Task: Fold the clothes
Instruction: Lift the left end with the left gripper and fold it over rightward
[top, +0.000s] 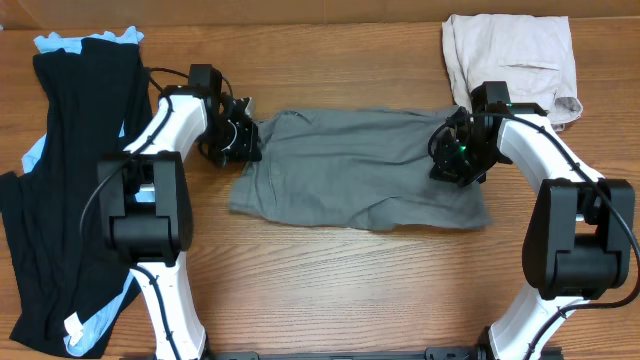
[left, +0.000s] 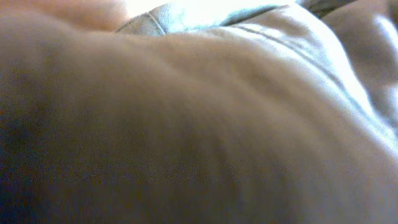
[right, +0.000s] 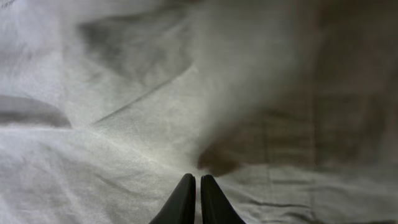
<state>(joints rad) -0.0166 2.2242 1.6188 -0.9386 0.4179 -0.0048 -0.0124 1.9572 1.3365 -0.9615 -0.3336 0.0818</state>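
The grey shorts (top: 350, 170) lie spread flat across the middle of the wooden table. My left gripper (top: 238, 138) is at their left edge. The left wrist view is filled with blurred grey cloth (left: 205, 118) right up against the lens, with a seam near the top, and my fingers are hidden there. My right gripper (top: 455, 155) is over the shorts' right part. In the right wrist view its two black fingers (right: 198, 186) are nearly closed, tips down over the wrinkled cloth (right: 124, 124).
Pale beige shorts (top: 510, 60) lie at the back right, just behind my right arm. Long black and light-blue garments (top: 70, 180) cover the left side of the table. Bare wood (top: 340, 290) shows in front of the shorts.
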